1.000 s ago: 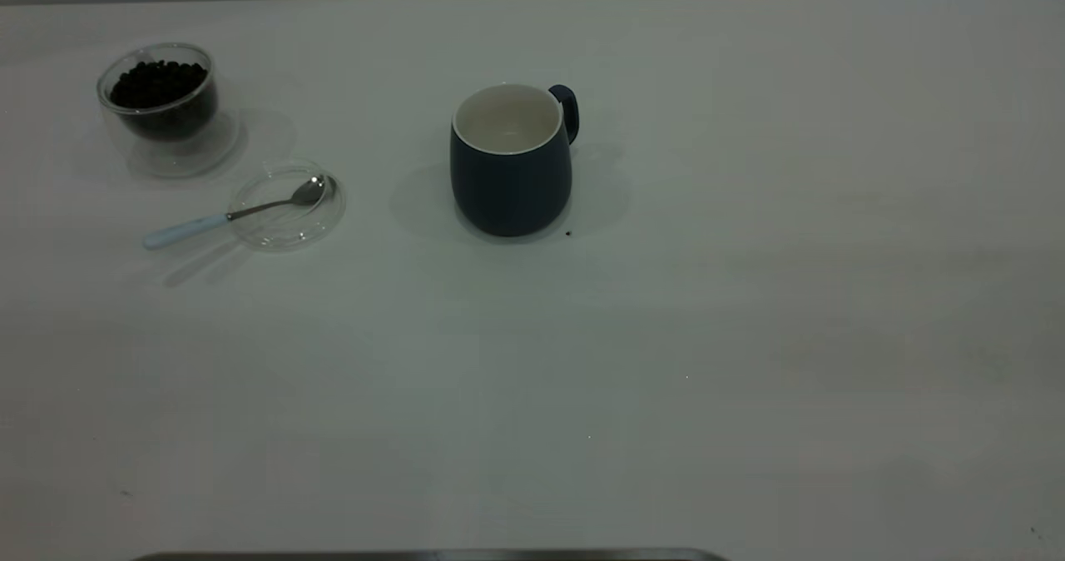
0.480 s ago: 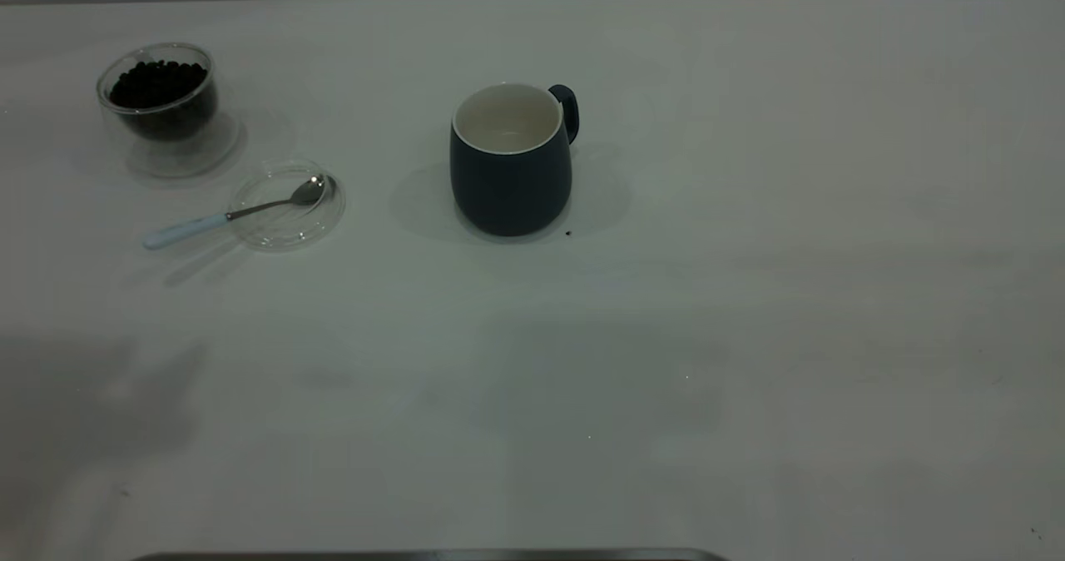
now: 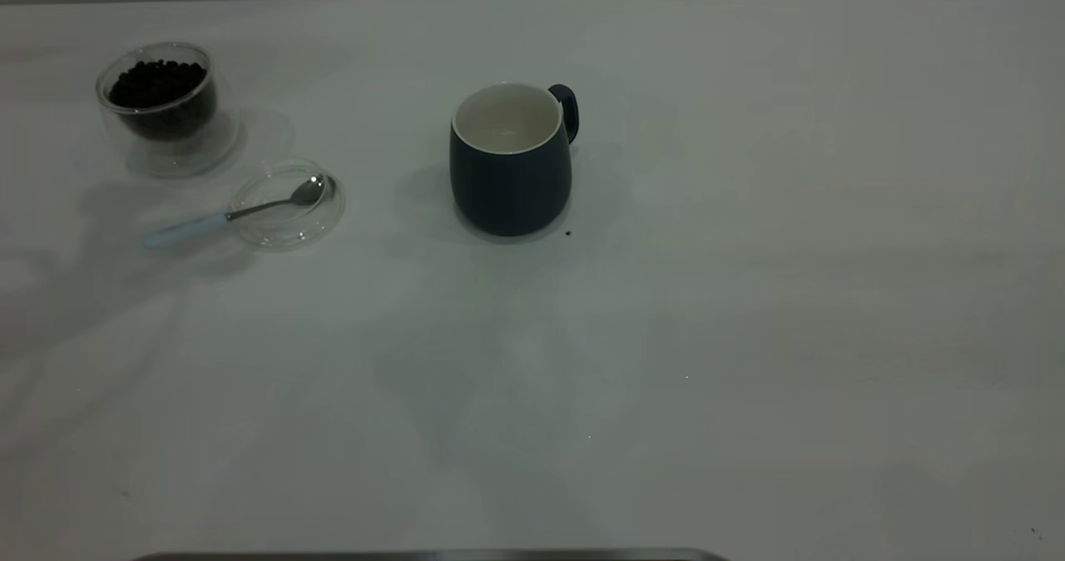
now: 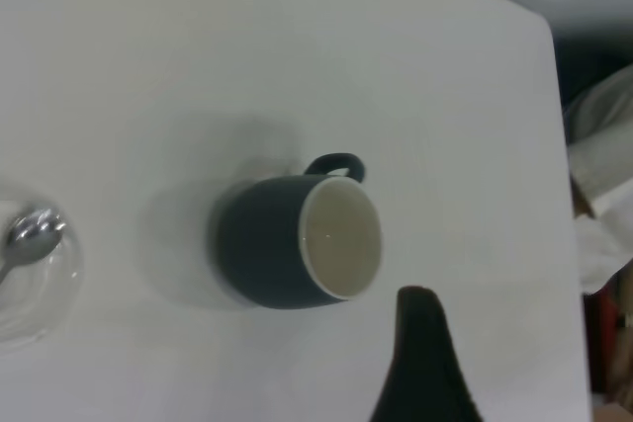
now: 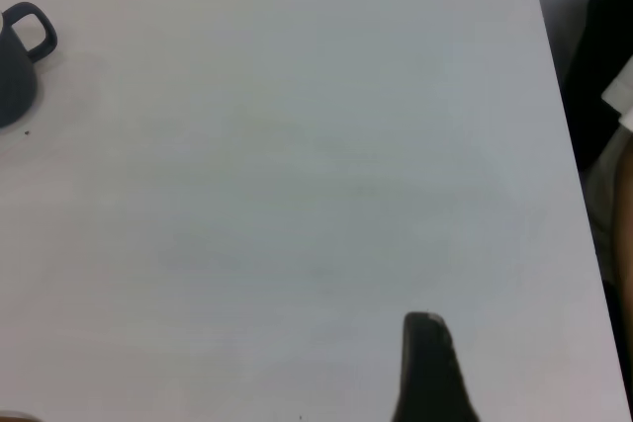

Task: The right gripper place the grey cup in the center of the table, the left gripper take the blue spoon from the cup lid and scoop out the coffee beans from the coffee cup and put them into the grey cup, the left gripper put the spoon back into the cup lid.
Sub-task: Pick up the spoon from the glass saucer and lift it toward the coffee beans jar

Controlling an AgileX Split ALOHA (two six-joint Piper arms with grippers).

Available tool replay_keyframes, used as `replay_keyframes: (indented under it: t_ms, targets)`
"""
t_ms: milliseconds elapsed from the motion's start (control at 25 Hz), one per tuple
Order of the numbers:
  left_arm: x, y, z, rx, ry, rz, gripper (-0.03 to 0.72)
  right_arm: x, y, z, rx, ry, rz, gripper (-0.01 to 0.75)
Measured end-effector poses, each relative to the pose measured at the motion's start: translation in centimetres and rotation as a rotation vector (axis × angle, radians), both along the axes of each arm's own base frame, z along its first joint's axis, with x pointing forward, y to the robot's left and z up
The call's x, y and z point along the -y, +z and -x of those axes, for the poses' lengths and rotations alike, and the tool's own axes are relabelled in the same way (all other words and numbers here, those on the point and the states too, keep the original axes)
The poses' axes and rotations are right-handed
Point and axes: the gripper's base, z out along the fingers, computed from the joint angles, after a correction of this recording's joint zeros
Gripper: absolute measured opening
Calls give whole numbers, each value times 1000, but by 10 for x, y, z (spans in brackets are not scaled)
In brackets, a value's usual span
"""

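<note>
The grey cup (image 3: 510,178) stands upright at mid-table with its handle to the far right; its white inside looks empty. It also shows in the left wrist view (image 4: 262,254) and, at the edge, in the right wrist view (image 5: 15,76). The blue spoon (image 3: 179,230) lies with its bowl in the clear cup lid (image 3: 287,221) and its handle out over the table (image 3: 749,295). Behind them, the glass coffee cup (image 3: 162,120) holds coffee beans (image 3: 158,82). My left gripper (image 4: 425,373) is high up, well away from the grey cup. My right gripper (image 5: 427,373) hangs over bare table, well away from the cup. Neither arm shows in the exterior view.
A tiny dark speck (image 3: 568,232) lies just beside the grey cup's base. The table's side edge (image 4: 554,145) runs close by in both wrist views, with pale cloth (image 4: 603,165) and dark clutter beyond it. A dark strip (image 3: 433,555) lines the front edge.
Soft shadows have spread over the table, now reaching the spoon handle at the left and the front centre. The cups, lid and spoon have not moved.
</note>
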Motion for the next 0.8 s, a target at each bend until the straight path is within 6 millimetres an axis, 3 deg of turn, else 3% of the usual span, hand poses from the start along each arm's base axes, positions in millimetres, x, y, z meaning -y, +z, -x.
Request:
replay_keyframes:
  t_ms: [200,440,600,800]
  targets:
    - [-55,-30,-3,-110,77,127,592,0,0,0,0,0,0,462]
    - [-94,-76,1,-213,112,225,592,0,0,0,0,0,0,462]
    - [-107,-107,7,-301,114,257,592,0,0,0,0,0,0,462]
    - [-108,-148,13,-391,70,260,592,0,0,0,0,0,0,462]
